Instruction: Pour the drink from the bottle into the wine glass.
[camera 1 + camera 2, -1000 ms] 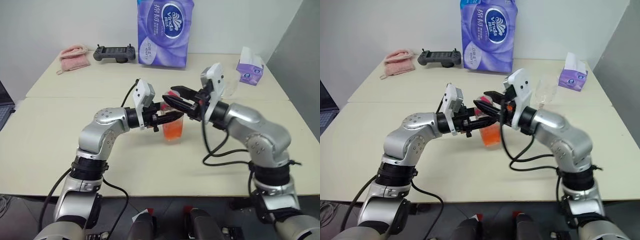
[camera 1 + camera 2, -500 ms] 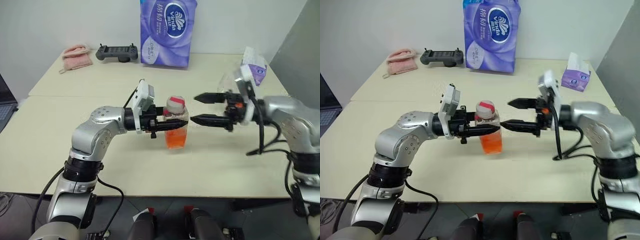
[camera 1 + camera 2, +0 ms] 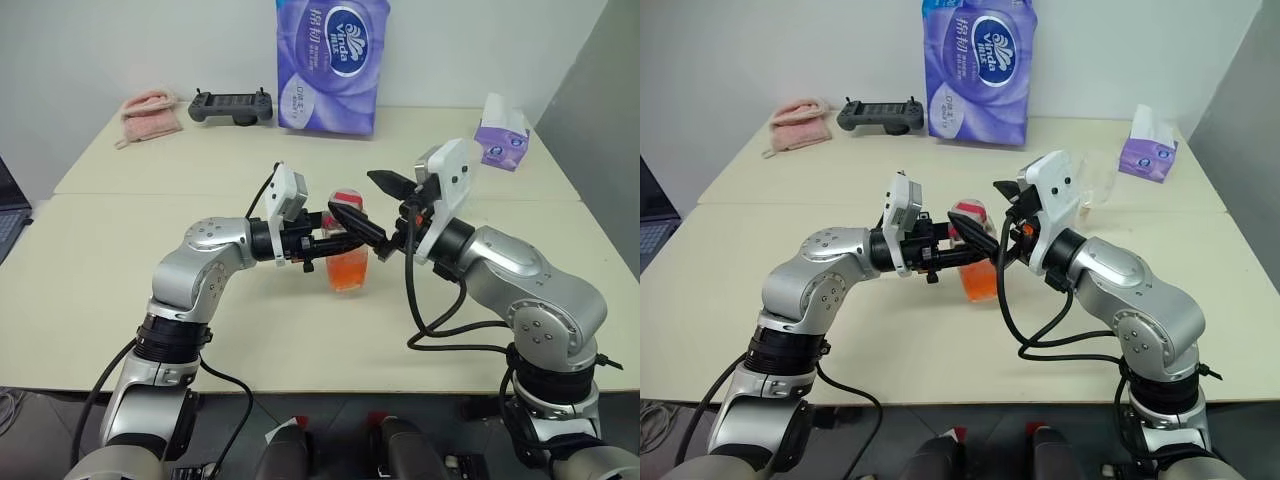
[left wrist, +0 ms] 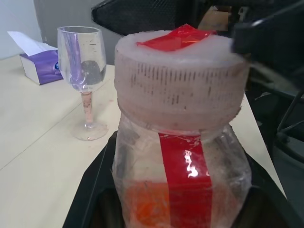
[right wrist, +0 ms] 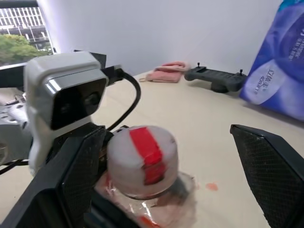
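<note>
The left gripper [image 3: 335, 243] pinches the bottle [image 3: 347, 258] upright at mid-surface [image 3: 120, 280], fingers [image 4: 102, 190] clamped on its shoulder, while the right gripper [image 3: 372, 203] hangs at the pinkish-red cap [image 5: 142, 159], fingers [image 5: 273, 178] spread wide either side. The cap is on; the wine glass [image 4: 85, 80] stands empty beside the tissue box [image 4: 40, 66]. Thin plastic, part-full of the drink [image 3: 346, 270], will likely flex and slip if squeezed; the ribbed cap seems the surest hold.

Bottle half-hidden behind the grippers

Right gripper [image 3: 372, 207] covers the bottle [image 3: 346, 262] cap; wine glass [image 3: 1095, 181] mostly tucked behind its wrist camera.
</note>
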Controlling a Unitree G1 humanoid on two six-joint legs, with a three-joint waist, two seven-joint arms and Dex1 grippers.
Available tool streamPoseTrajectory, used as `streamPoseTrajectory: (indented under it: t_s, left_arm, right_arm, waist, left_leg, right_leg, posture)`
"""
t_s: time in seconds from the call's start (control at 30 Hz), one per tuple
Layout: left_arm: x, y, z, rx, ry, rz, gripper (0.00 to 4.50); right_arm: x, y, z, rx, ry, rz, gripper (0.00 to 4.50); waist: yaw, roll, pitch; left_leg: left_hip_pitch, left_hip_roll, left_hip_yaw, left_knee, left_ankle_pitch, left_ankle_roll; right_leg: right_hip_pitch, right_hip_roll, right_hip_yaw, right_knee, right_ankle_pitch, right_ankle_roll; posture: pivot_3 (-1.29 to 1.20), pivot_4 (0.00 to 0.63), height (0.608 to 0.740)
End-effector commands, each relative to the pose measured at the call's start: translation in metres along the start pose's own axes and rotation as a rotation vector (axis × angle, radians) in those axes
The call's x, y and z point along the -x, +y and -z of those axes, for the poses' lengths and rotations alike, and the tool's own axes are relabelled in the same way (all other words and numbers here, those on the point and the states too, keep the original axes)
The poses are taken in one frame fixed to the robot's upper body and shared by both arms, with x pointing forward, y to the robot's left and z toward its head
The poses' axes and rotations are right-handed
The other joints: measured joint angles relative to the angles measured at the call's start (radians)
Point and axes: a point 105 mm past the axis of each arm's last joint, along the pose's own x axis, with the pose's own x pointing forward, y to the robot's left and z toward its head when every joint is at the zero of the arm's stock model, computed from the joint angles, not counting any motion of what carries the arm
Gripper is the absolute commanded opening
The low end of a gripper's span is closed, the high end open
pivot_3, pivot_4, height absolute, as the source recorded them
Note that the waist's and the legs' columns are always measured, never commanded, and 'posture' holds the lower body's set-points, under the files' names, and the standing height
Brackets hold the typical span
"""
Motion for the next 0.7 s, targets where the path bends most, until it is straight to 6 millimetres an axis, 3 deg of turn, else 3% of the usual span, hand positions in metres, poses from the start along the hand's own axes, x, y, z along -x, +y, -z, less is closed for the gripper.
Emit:
streamPoseTrajectory:
  t_s: [0.03,0.13,0.33,0.57,0.7]
  left_arm:
    - [-0.005,-0.003,-0.018,-0.065,-0.038,0.032,1.85]
    - [-0.006,-0.002,-0.018,-0.066,-0.038,0.033,1.85]
    - [-0.006,-0.002,-0.019,-0.068,-0.039,0.033,1.85]
    - [-0.007,-0.004,-0.021,-0.069,-0.044,0.038,1.85]
    - [-0.013,-0.024,-0.022,-0.048,-0.056,0.149,1.85]
  right_arm:
    - [0.002,0.002,-0.01,0.045,-0.037,0.001,4.47]
    - [0.003,0.007,-0.008,0.047,-0.025,-0.029,3.89]
    - [0.003,0.01,-0.007,0.024,-0.024,-0.052,1.85]
    - [0.002,0.003,-0.01,0.015,-0.033,-0.055,1.81]
    - [0.017,-0.004,-0.017,0.061,-0.007,-0.355,1.81]
  waist:
    - [-0.002,0.0,0.0]
    - [-0.005,0.0,0.0]
    - [-0.006,0.0,0.0]
    - [-0.006,0.0,0.0]
    - [-0.003,0.0,0.0]
  left_leg:
    - [0.0,0.0,0.0,0.0,0.0,0.0]
    - [0.0,0.0,0.0,0.0,0.0,0.0]
    - [0.0,0.001,0.0,0.0,0.0,0.001]
    - [0.0,0.0,0.0,0.0,0.0,0.001]
    - [0.0,0.0,0.0,0.0,0.0,0.001]
  right_leg:
    - [0.0,0.0,0.0,0.0,0.0,0.0]
    - [0.0,0.0,0.0,0.0,0.0,0.0]
    - [0.0,0.001,0.0,0.001,0.0,0.0]
    - [0.0,0.001,0.0,0.0,0.0,0.0]
    - [0.001,0.0,-0.001,0.0,0.0,0.0]
  posture:
    - [0.0,0.15,0.74]
    - [0.0,0.15,0.74]
    - [0.0,0.15,0.74]
    - [0.0,0.15,0.74]
    - [0.0,0.15,0.74]
